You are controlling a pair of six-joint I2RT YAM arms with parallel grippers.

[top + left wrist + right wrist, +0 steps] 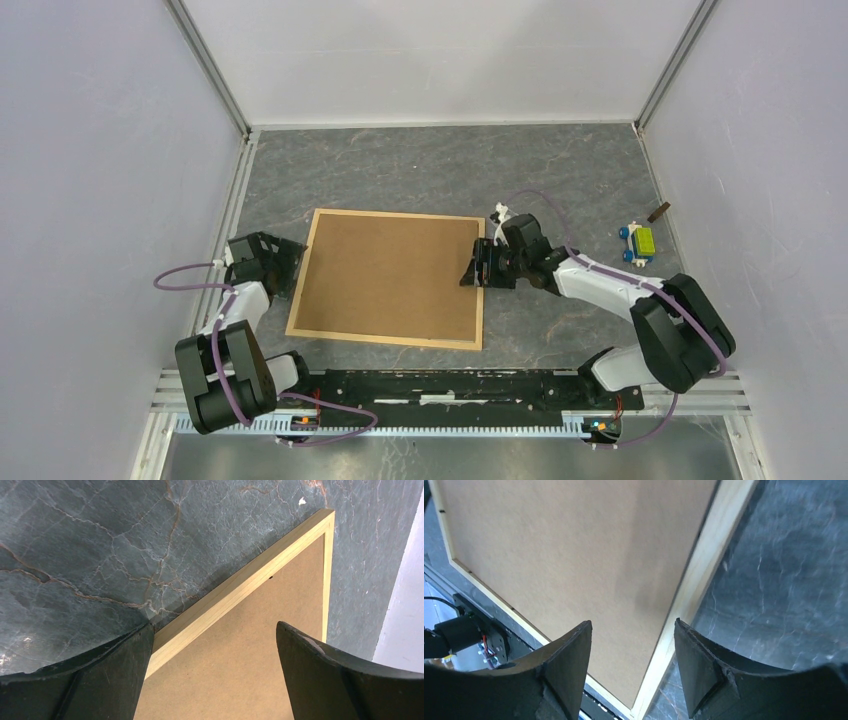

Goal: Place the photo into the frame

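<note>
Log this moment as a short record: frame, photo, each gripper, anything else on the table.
frame: flat on the table, brown backing board showing inside it
photo: not visible in any view
left gripper: open, jaws astride the frame rail on its side
right gripper: open, jaws astride the frame rail on its side
other: small toy car on the table towards the right wall, apart from the frame
</note>
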